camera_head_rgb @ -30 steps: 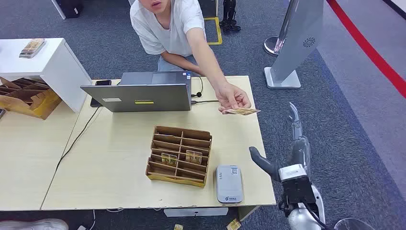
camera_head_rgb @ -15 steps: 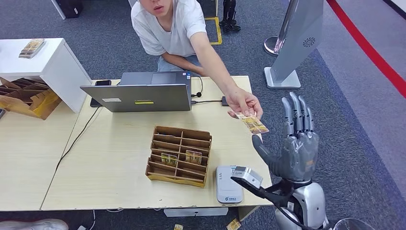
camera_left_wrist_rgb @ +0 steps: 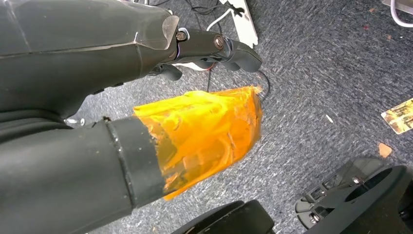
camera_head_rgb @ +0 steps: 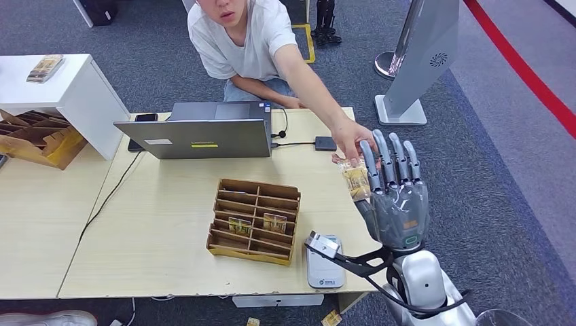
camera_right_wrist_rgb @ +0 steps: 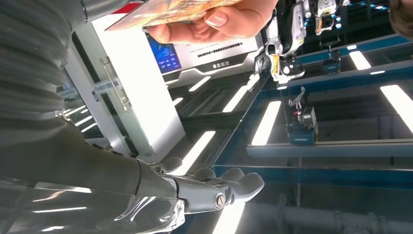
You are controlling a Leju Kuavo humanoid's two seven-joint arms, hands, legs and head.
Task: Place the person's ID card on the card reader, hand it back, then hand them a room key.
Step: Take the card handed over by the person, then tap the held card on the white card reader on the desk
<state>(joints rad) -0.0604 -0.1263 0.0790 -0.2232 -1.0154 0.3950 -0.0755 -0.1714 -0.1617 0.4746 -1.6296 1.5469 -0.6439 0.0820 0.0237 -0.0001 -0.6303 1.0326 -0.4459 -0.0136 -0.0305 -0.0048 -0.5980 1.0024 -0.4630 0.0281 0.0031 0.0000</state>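
Observation:
A person point(camera_head_rgb: 251, 41) leans over the table's far side and holds out the ID card point(camera_head_rgb: 354, 180) with one hand point(camera_head_rgb: 350, 138). My right hand point(camera_head_rgb: 395, 197) is raised beside the table's right edge, fingers straight and apart. The card sits near the left side of those fingers, and the person still pinches it. In the right wrist view the person's fingertips point(camera_right_wrist_rgb: 214, 22) hold the card point(camera_right_wrist_rgb: 170, 12), apart from my fingers point(camera_right_wrist_rgb: 229, 187). The white card reader point(camera_head_rgb: 326, 265) lies at the table's near edge. Room key cards point(camera_head_rgb: 274, 222) stand in a cardboard organiser point(camera_head_rgb: 255, 221). My left hand point(camera_left_wrist_rgb: 209, 44) hangs over carpet, holding nothing.
An open laptop point(camera_head_rgb: 204, 132) and a small black device point(camera_head_rgb: 325, 143) sit at the back of the wooden table point(camera_head_rgb: 156, 224). A white cabinet point(camera_head_rgb: 64, 88) stands at left, a grey kiosk point(camera_head_rgb: 418, 61) at right. A loose card point(camera_left_wrist_rgb: 400, 115) lies on the carpet.
My right hand rose and swung left toward the table with its fingers spread. The person reached further and brought the card near my fingers.

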